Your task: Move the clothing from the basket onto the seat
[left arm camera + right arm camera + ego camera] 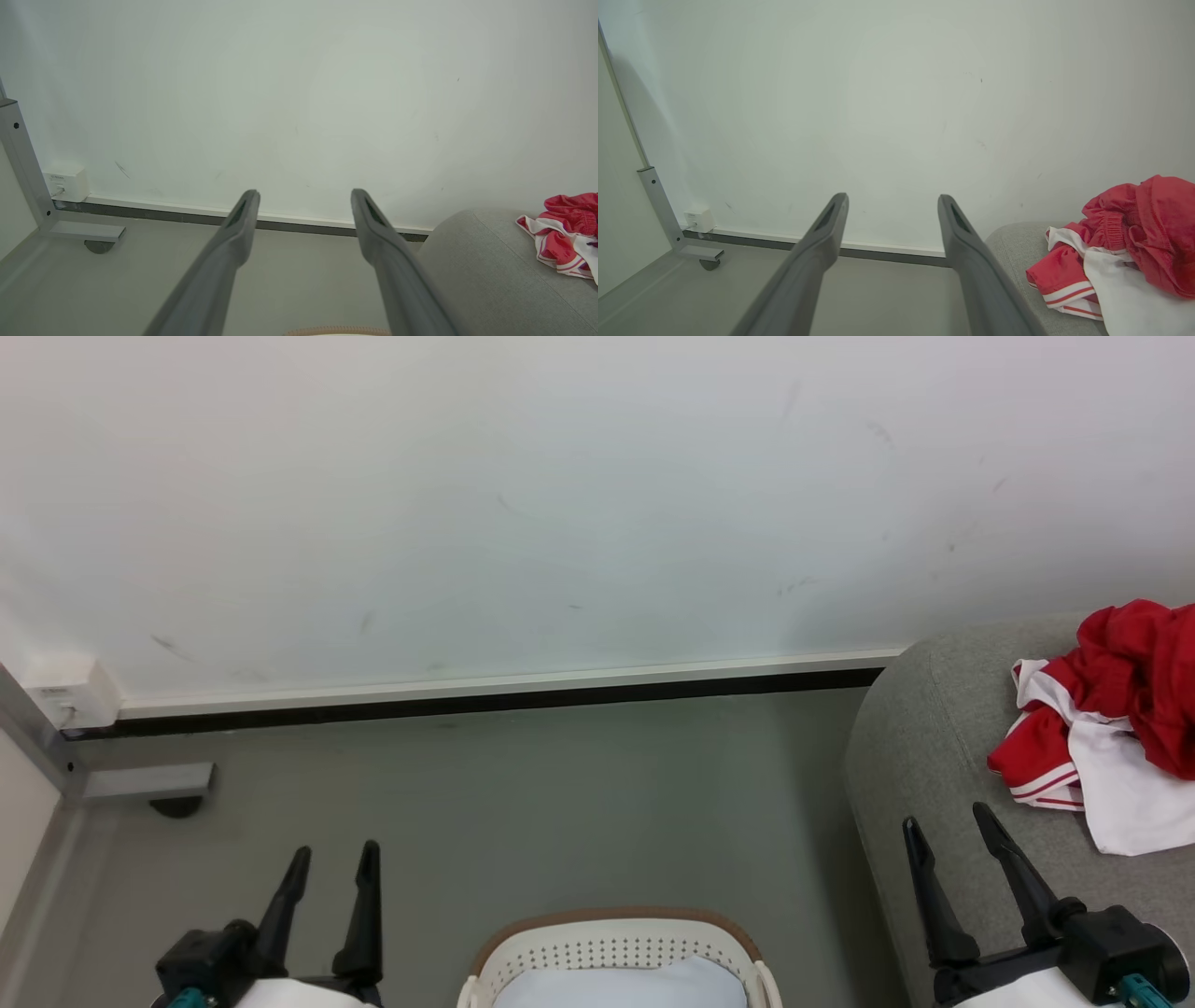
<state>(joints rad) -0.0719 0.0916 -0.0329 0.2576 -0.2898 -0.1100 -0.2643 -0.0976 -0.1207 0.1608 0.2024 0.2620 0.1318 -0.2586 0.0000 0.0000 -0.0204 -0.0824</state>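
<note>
Lying near the rounded end of the light grey upholstered sofa [934, 756], the bright red-and-white soft garment [1120, 709] could snag on the right pincer [944, 815], empty and open like the left pincer [336, 849].

Red clothing [1134, 672] with white panels, striped trim; grey seat [934, 756]; white, brown-rimmed basket [607, 952]; pale blue cloth [621, 989].

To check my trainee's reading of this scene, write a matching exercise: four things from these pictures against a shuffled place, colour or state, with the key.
1. clothing
2. pale blue cloth
3. basket
4. left gripper

A. open, holding nothing
B. white with a tan-brown rim
C. lying on the grey seat
D. inside the basket

Pairs: 1-C, 2-D, 3-B, 4-A
</note>
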